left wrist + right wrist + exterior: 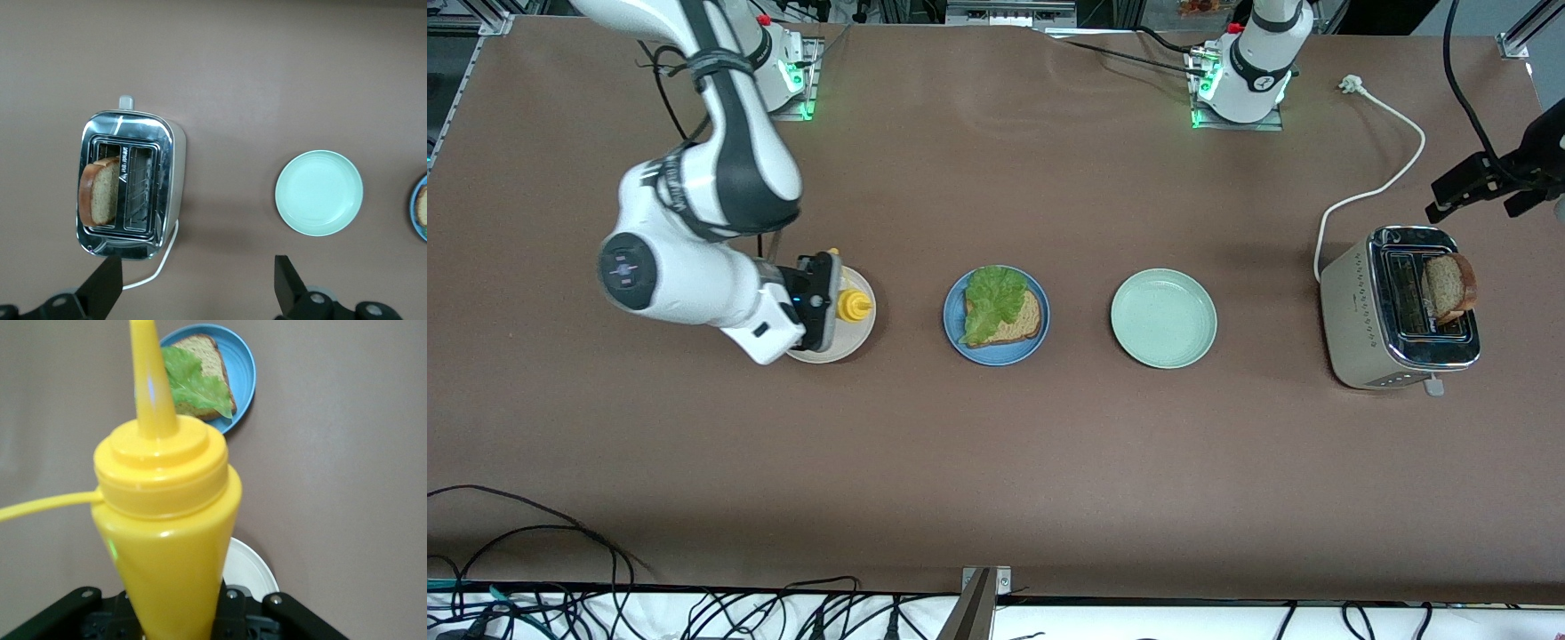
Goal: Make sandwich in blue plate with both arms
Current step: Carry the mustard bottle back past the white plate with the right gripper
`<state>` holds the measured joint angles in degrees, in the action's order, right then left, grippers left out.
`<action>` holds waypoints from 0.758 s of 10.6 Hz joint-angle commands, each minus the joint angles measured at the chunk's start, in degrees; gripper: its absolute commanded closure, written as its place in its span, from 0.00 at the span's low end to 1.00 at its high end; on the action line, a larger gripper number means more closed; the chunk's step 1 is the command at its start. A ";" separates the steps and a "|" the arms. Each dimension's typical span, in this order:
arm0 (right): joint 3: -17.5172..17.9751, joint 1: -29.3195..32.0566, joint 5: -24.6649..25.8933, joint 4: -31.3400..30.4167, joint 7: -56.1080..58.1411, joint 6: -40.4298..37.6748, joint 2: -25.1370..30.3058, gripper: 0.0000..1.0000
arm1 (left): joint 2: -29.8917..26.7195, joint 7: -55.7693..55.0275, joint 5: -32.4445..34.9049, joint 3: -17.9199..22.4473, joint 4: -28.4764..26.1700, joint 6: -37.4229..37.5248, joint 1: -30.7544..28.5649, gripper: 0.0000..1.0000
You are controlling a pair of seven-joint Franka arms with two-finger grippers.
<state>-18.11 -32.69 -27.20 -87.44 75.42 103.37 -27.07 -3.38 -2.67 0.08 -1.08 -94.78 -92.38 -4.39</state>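
Note:
The blue plate (953,331) sits mid-table and carries one brown bread slice (1024,320) with a ruffled green lettuce leaf (994,293) on it; the right wrist view shows the plate (243,373), slice (207,357) and leaf (190,383) too. A second bread slice (1449,286) stands upright in the toaster (1356,307), also seen in the left wrist view as the slice (100,192). My right gripper (824,302) is shut on a yellow squeeze bottle (167,540) at the beige plate (845,348). My left gripper (197,287) hangs open and empty over the table beside the toaster (170,167).
A pale mint-green plate (1163,318) lies bare between the blue plate and the toaster. The toaster's white cord (1383,182) runs toward the left arm's base. Black cables (560,542) trail over the table edge nearest the front camera.

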 commanded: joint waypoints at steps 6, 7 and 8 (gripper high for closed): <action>0.62 21.85 -19.29 -17.31 46.87 -10.36 6.59 0.81 | 4.69 13.48 2.30 0.81 -8.05 -11.77 -5.37 0.00; 0.53 24.40 -19.21 -17.93 51.37 -12.03 6.41 0.81 | 5.13 13.57 2.38 1.25 -8.75 -12.73 -5.37 0.00; 0.53 27.21 -19.30 -18.63 55.59 -13.62 5.98 0.81 | 5.48 13.66 2.38 1.86 -9.02 -13.44 -5.37 0.00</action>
<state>-18.63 -10.82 -44.80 -102.86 122.18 92.75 -22.74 1.64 9.47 1.38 0.18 -102.74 -103.84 -9.48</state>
